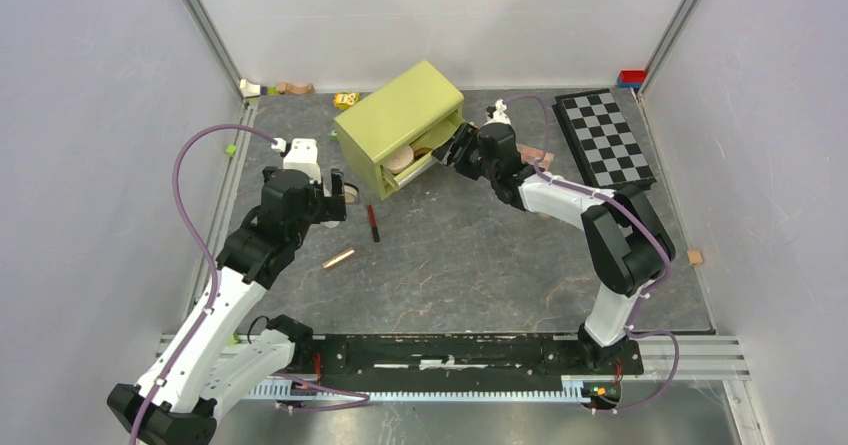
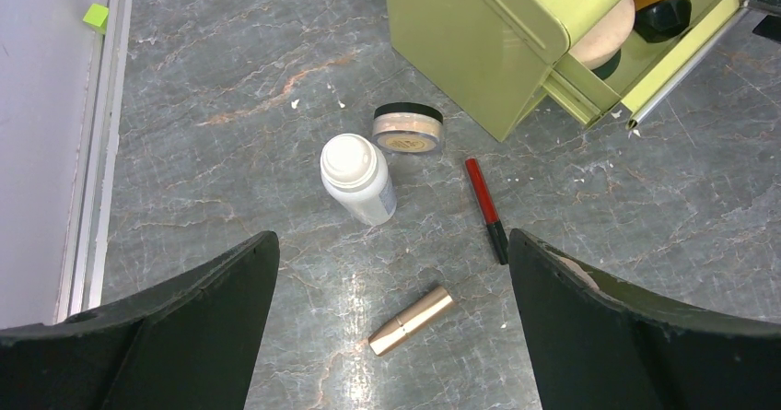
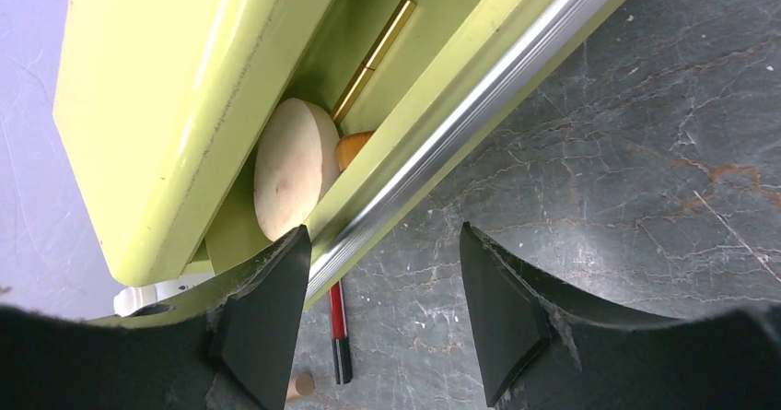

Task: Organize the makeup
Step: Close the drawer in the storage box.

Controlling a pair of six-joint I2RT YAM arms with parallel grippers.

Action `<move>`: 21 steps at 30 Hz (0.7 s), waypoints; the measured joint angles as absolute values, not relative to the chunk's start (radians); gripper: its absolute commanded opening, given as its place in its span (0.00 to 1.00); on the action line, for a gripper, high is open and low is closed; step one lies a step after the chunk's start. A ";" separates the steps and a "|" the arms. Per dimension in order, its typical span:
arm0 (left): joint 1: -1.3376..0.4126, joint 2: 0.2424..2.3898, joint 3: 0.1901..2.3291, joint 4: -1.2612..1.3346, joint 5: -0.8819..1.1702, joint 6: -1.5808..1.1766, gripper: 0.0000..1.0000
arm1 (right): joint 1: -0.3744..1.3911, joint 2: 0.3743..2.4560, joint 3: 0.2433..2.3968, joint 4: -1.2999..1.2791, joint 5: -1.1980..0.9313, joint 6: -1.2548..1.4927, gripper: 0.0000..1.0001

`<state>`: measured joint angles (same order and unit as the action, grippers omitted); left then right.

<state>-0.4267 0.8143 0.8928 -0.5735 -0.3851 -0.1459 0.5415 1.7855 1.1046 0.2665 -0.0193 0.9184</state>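
L tool (image 2: 391, 244) is spread wide and empty, hovering over 4 loose items left of the desk's (image 1: 470, 265) centre. These are a white bottle (image 2: 357, 178), seemingly upright, a tan compact (image 2: 407, 127) just beside it, and a red-black pencil (image 2: 485, 209) and rose-gold tube (image 2: 411, 321) lying flat toward the front edge. R tool (image 3: 382, 235) is part-open and holds nothing, w/ 1 finger right by the front rail of the open drawer (image 3: 479, 120). That drawer belongs to the green drawer box (image 1: 395, 115) near the back edge. A 2nd tan compact (image 3: 295, 166) and a gold stick (image 3: 373, 55) lie inside.

Risks, as I judge them:
- Bottle & compact sit so close that a drop on 1 likely clips the other, and the bottle could topple & roll.
- Pencil & tube are round, so a glancing finger sends them off.
- R tool may nudge the drawer shut or skid the box, blocking the next drop-in.
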 measured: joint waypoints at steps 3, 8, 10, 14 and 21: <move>-0.427 0.814 0.893 -0.574 -0.385 -0.146 1.00 | 0.542 1.786 1.111 0.265 -0.022 0.911 0.67; -0.427 0.814 0.893 -0.574 -0.383 -0.146 1.00 | 0.542 1.777 1.108 0.258 -0.021 0.893 0.67; -0.426 0.814 0.893 -0.574 -0.382 -0.146 1.00 | 0.542 1.759 1.099 0.255 -0.015 0.884 0.68; -0.426 0.814 0.893 -0.574 -0.382 -0.146 1.00 | 0.542 1.700 1.066 0.251 0.009 0.865 0.67; -0.425 0.814 0.893 -0.574 -0.382 -0.146 1.00 | 0.542 1.656 1.019 0.233 0.052 0.847 0.67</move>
